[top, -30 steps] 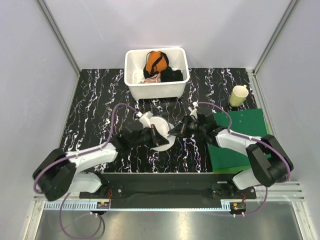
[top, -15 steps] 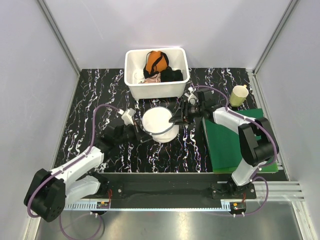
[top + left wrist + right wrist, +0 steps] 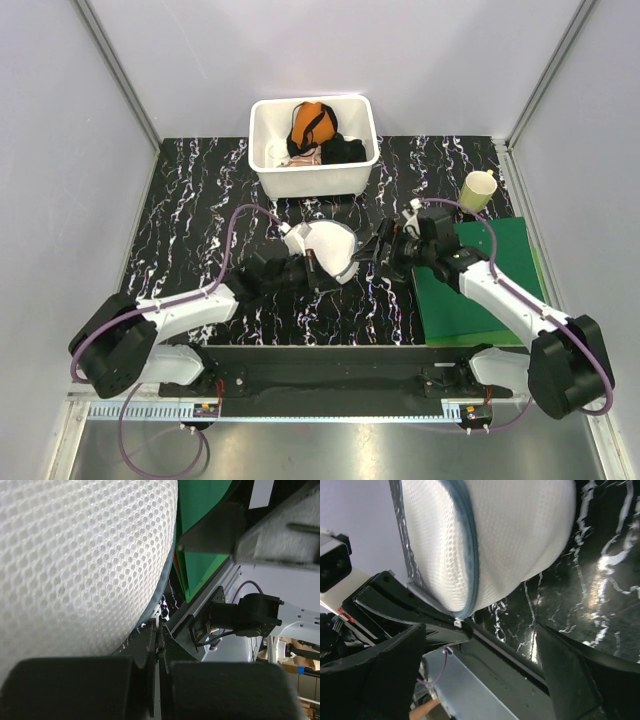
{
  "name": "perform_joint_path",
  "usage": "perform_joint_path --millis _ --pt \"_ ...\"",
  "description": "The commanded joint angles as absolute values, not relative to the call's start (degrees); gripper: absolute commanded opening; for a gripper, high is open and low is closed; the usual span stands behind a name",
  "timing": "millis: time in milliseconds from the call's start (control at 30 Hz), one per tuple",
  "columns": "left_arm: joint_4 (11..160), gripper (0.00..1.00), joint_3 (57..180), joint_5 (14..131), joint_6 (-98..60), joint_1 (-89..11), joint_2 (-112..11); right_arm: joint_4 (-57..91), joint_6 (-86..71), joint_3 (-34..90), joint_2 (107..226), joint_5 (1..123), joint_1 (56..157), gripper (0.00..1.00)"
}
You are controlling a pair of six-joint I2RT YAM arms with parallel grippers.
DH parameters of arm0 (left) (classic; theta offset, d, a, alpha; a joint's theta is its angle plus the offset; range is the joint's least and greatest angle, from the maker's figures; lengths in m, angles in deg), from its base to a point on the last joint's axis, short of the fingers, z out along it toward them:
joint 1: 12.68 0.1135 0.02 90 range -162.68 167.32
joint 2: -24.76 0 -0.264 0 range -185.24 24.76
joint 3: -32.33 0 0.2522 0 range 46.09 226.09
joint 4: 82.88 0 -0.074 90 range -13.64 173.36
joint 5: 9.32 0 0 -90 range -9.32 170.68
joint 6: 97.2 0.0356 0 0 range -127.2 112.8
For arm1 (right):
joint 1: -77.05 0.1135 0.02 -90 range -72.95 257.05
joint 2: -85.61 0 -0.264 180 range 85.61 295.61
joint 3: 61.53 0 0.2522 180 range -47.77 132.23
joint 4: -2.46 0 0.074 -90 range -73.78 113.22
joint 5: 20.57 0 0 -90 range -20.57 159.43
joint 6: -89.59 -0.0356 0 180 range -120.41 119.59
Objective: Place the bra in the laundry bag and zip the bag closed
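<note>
1. The white round mesh laundry bag [image 3: 330, 247] is held mid-table, near the white plastic tub [image 3: 268, 180].
2. Its rim is pinched by the left gripper [image 3: 312, 267]; the right gripper [image 3: 380, 245] is spread, empty.
3. The grey zip [image 3: 472, 555] looks closed where seen; the bra, unseen, is judged inside.
4. The bag appears to have its round face up toward the fixed camera, width running left-right.
</note>
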State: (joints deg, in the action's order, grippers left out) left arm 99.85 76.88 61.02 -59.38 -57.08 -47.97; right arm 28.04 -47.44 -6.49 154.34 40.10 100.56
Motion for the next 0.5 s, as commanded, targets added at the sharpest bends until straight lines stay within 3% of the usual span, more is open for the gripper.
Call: perform_joint_path --millis 0,133,167,233,267,333,367,467 --pt "105.9 0.0 80.0 63.2 -60.9 -59.0 -49.1 19.3 -53.6 -6.5 158.0 40.0 104.5 0.9" --pt "103.3 0.0 79.8 64.8 -60.3 -59.1 -47.2 11.7 -55.2 -5.8 164.1 40.2 105.9 0.73" --pt "101.9 0.0 79.7 64.9 -59.8 -59.1 -46.3 10.9 -55.2 -5.8 164.7 40.5 105.8 0.58" --pt "100.0 0.0 79.2 66.4 -59.4 -59.0 -45.2 10.2 -54.6 -5.1 166.6 41.8 105.8 0.46" --pt "97.9 0.0 78.9 67.0 -58.9 -58.9 -44.0 10.2 -54.6 -4.8 167.2 42.2 105.7 0.24" --pt "94.9 0.0 77.8 69.5 -58.3 -58.3 -42.5 10.2 -54.0 -4.2 168.7 41.8 105.2 0.05" --pt "91.7 0.0 77.5 70.3 -57.8 -57.9 -40.8 10.2 -53.9 -4.0 169.1 41.6 104.8 0.0" --pt "86.0 0.0 74.8 71.9 -56.3 -53.5 -35.7 10.3 -52.4 -3.8 169.5 39.3 103.2 0.0"
